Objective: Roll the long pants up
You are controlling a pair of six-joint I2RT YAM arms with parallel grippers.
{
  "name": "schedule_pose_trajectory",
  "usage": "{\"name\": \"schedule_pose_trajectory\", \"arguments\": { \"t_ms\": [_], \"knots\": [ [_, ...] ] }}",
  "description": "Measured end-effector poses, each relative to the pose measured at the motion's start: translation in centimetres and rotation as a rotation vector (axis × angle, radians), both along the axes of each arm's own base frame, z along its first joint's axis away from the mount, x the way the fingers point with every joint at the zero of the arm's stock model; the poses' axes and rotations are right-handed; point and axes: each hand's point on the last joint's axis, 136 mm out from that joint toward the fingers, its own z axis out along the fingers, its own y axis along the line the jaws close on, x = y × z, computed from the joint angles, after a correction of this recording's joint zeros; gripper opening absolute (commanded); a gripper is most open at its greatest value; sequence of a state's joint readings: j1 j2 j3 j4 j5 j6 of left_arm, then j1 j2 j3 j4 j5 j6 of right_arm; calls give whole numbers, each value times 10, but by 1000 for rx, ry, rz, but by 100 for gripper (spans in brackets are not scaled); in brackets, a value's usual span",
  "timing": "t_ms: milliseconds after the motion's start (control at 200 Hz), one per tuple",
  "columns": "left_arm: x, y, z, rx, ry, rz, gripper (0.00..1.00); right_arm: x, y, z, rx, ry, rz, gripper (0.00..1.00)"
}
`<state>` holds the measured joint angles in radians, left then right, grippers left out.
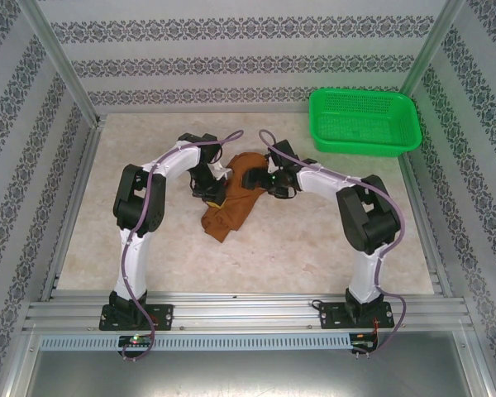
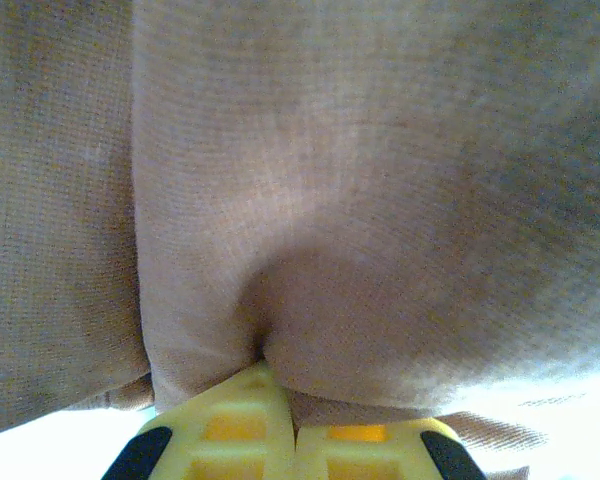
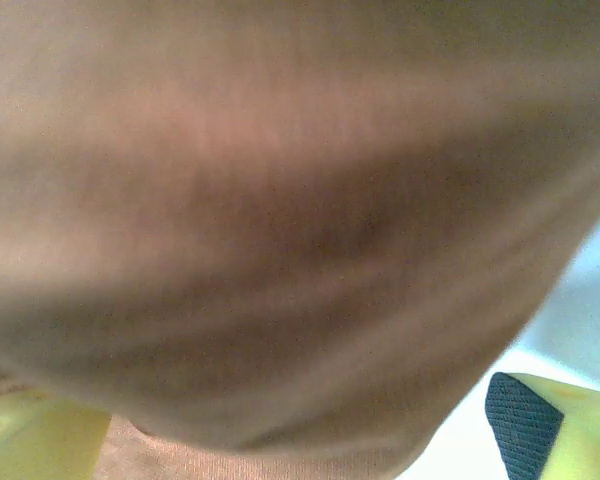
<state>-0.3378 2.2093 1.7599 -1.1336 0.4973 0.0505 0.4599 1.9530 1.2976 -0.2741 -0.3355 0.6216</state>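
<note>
The long pants (image 1: 234, 201) lie as a bunched rust-brown heap in the middle of the table, between both arms. My left gripper (image 1: 212, 189) is at the heap's left side. In the left wrist view its yellow fingers (image 2: 225, 432) are pressed together, with a fold of the long pants (image 2: 360, 200) pinched at their tips; this gripper (image 2: 296, 425) is shut on the cloth. My right gripper (image 1: 270, 181) is at the heap's upper right. In the right wrist view its fingers (image 3: 555, 420) stand far apart, and the long pants (image 3: 280, 230) bulge into the gap of the open gripper (image 3: 295, 445).
A green mesh basket (image 1: 364, 121) stands at the back right of the table. Aluminium rails (image 1: 248, 312) run along the near edge, and patterned walls close in the sides and back.
</note>
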Motion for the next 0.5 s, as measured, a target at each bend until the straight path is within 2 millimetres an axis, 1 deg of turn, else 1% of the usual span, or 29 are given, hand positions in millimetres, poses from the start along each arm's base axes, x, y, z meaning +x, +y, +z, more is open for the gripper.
{"name": "schedule_pose_trajectory", "arguments": {
  "t_ms": [170, 260, 460, 500],
  "knots": [
    [4, -2, 0, -25, -13, 6, 0, 23, 13, -3, 13, -13, 14, 98],
    [6, -3, 0, -36, -18, 9, 0, 30, 20, -4, 29, -16, 21, 98],
    [9, -4, 1, -50, -24, 14, 0, 39, 29, -3, 79, -30, 29, 98],
    [9, -4, 1, -52, -24, 14, 0, 40, 30, -3, 89, -27, 33, 94]
  ]
}}
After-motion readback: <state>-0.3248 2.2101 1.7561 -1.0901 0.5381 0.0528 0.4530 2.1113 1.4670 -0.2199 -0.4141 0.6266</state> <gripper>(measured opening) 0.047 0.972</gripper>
